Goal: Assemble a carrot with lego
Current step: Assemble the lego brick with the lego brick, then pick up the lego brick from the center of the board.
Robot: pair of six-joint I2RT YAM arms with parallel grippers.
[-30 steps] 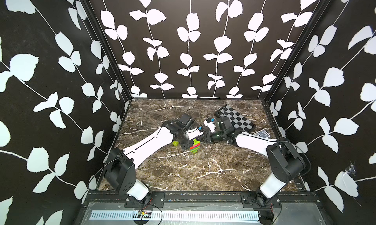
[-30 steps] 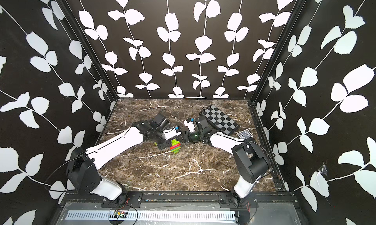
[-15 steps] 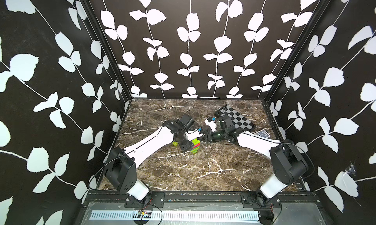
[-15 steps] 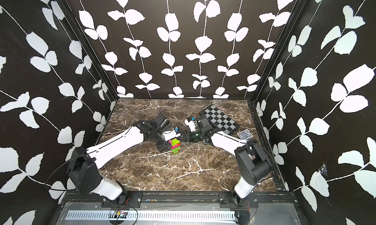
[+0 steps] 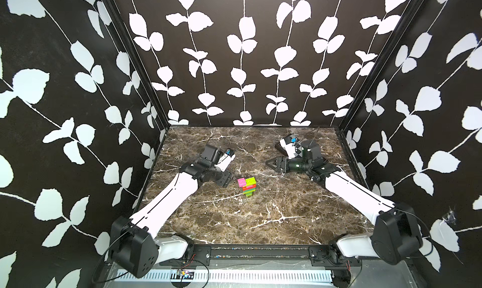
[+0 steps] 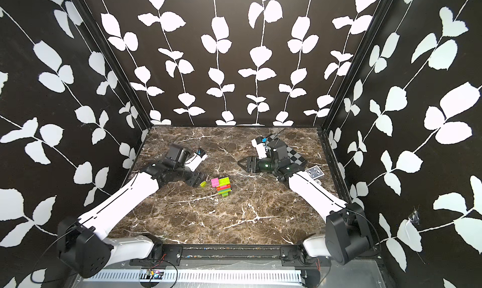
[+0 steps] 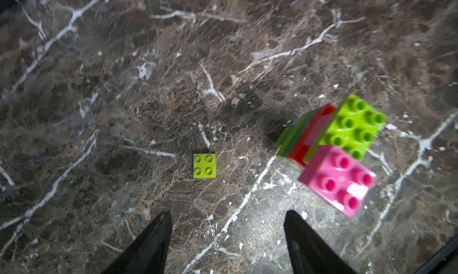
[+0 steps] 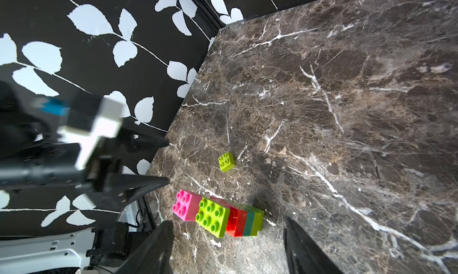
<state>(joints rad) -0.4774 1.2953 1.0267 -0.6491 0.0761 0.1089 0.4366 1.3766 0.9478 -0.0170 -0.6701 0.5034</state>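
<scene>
As neither claw grips it, the carrot [image 5: 247, 186] lies loose mid-tabletop [image 5: 260, 221] in both top views, between the arms.

Left wrist: left claw [image 7: 226, 214] open, empty, facing a loose lime brick [image 7: 204, 165], likely the next piece.

Right wrist: right claw [image 8: 228, 220] open, empty, near the carrot.

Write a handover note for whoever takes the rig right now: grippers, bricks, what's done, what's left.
Left gripper: open, empty, touching no brick.
Right gripper: open, empty, off to one side of the carrot.
Carrot: joined striped stack, pink and lime at one end, on the table mid-workspace; nothing touches it.
Loose brick: small, lime, alone on the table between the carrot and the left gripper.
Done: main stack joined and released.
Left: probably fit the loose brick, if the build needs it; no other loose bricks are in view.
</scene>
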